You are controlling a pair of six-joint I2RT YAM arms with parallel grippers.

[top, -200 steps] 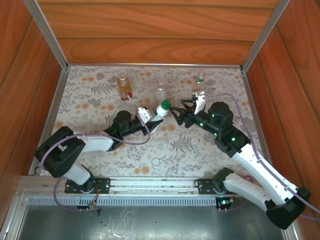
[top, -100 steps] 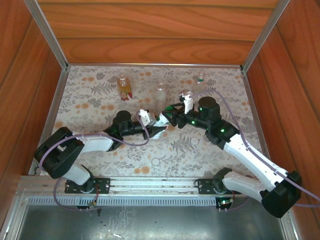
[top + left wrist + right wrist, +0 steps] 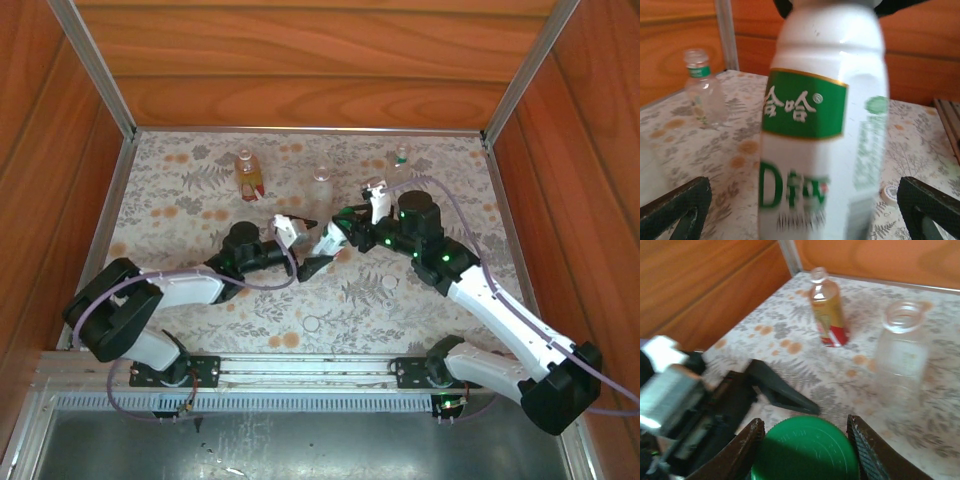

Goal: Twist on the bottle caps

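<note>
One cap of four looks on, tightness unclear. From above, your left gripper [image 3: 311,245] stands wide open either side of the white bottle [image 3: 326,239], right gripper [image 3: 342,220] at its top. Left wrist: bottle between the spread fingers [image 3: 675,210], touching neither. Right wrist: jaws pinch the green cap [image 3: 805,452]; ahead, amber bottle [image 3: 829,315] and clear bottle [image 3: 902,350] stand uncapped.

Warm, even light; glare on white bottle [image 3: 822,125]; green cap [image 3: 805,450] blurred; soft shadows.
</note>
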